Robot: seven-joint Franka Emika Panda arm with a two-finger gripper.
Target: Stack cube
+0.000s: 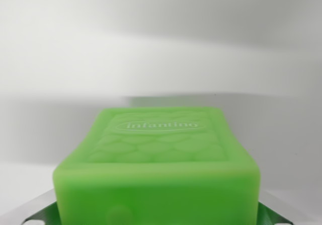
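A green soft block (161, 169) fills the lower middle of the wrist view, very close to the camera. Its upper face carries a raised oval with the word "infantino" and a pattern of scale-like bumps below it. The near face is blurred, with a faint round bump low on it. Metallic gripper fingers (37, 212) show at the block's lower left and lower right corners, pressed against its sides, so the gripper (161, 220) is clamped on the block. Beyond it lies a pale grey-white surface (161, 59), with no container visible.
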